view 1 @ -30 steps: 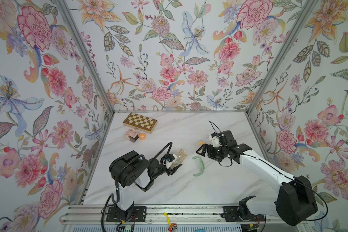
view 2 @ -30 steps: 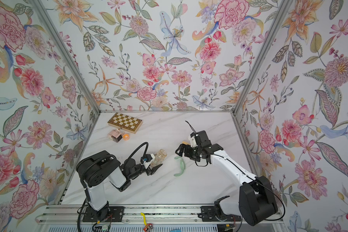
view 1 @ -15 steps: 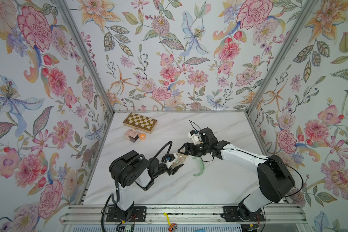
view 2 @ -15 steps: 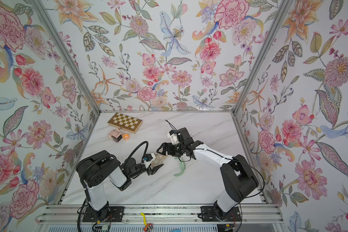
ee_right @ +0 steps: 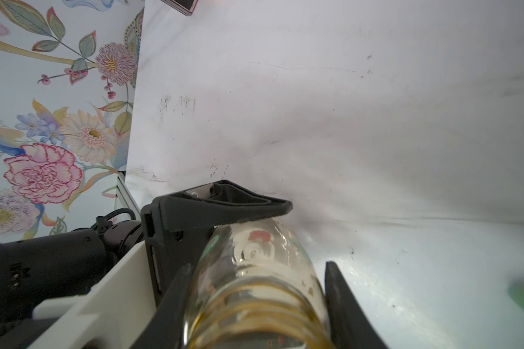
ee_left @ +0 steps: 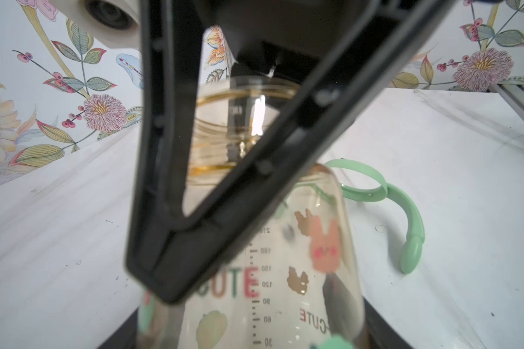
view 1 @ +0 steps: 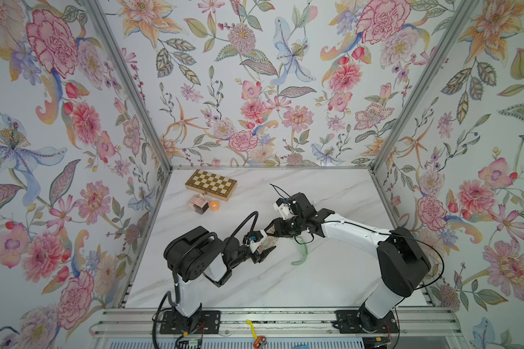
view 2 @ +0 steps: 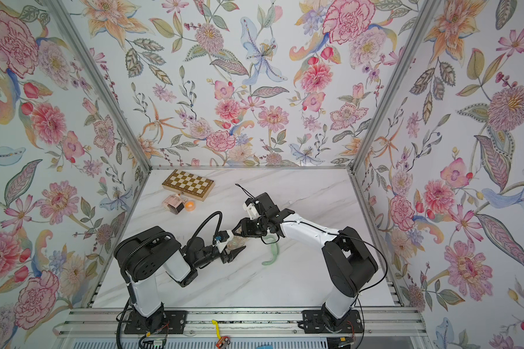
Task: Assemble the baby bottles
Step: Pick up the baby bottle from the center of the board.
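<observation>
My left gripper (view 1: 266,244) is clenched on the lower part of the amber bottle body (ee_left: 300,272) — its printed scale and cartoon rabbit face that wrist camera. The bottle sits just beside the pale green handle ring (view 1: 301,255), on the ring's left-arm side. The ring lies flat on the marble tabletop (view 1: 315,287), untouched. My right gripper (ee_right: 257,302) has its jaws either side of the bottle's threaded neck, one finger (ee_right: 176,296) against it — whether they truly clamp, I cannot tell. The chessboard (view 1: 211,185) lies well apart from the ring, toward the back wall.
</observation>
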Tool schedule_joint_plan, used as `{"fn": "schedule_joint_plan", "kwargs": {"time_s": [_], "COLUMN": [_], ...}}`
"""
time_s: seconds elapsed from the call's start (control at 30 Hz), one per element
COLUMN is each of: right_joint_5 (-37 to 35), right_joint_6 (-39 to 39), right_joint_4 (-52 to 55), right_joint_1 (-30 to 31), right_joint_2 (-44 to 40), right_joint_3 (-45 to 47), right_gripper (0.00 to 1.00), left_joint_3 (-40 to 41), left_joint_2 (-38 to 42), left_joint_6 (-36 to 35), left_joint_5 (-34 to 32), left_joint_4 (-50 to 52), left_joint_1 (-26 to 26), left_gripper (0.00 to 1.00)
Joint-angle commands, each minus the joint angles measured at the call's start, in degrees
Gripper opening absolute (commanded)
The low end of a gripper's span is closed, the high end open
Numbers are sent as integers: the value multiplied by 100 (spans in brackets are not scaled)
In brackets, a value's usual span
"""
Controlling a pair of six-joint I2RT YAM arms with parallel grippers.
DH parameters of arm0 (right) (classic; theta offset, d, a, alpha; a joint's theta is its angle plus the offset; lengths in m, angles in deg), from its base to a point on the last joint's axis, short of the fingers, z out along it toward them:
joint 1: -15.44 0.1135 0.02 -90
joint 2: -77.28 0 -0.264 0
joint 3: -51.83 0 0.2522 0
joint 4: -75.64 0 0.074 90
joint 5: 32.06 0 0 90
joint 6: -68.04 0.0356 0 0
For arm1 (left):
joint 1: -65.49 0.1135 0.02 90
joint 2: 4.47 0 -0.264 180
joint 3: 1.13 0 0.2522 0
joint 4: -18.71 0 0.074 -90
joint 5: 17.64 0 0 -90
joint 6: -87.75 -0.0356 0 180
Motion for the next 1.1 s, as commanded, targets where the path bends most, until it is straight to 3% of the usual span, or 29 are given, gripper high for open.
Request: {"fn": "schedule_joint_plan", "kwargs": {"time_s": [0.0, 0.03, 0.13, 0.17, 0.33, 0.77, 0.87, 0.93, 1.0, 1.03, 1.07], "right_joint_5": [-851, -939, -1019, -1046, -1108, -689, -664, -584, -489, -430, -428], "right_joint_6": [-426, -453, -463, -470, -505, -314, -304, -314, -263, -252, -230], "right_joint_4": [1080, 1160, 1196, 1200, 1252, 780, 765, 740, 671, 668, 676], "right_joint_1": [149, 148, 148, 165, 204, 306, 295, 294, 301, 306, 310], "right_joint_2": [17, 5, -30, -26, 38, 52, -17, -72, -93, -84, -71], "right_joint_3": [-309, -332, -332, -344, -345, -84, -88, -82, -71, -84, -84], "right_gripper": [35, 34, 34, 33, 33, 32, 35, 35, 34, 34, 34], "left_joint_3": [-74, -74, -91, -91, -143, -241, -232, -230, -241, -243, -241], "left_joint_2": [58, 25, -77, -102, -169, -357, -335, -359, -389, -399, -407], "left_joint_6": [116, 127, 158, 167, 189, 268, 264, 252, 274, 297, 314], "left_joint_5": [38, 69, 78, 83, 167, 476, 549, 586, 645, 623, 596], "left_joint_4": [-1633, -1635, -1632, -1632, -1631, -1633, -1633, -1633, -1633, -1633, -1631], "left_joint_1": [39, 39, 37, 34, 52, 148, 175, 188, 193, 195, 194], "left_gripper": [73, 80, 83, 91, 89, 51, 34, 32, 37, 55, 66]}}
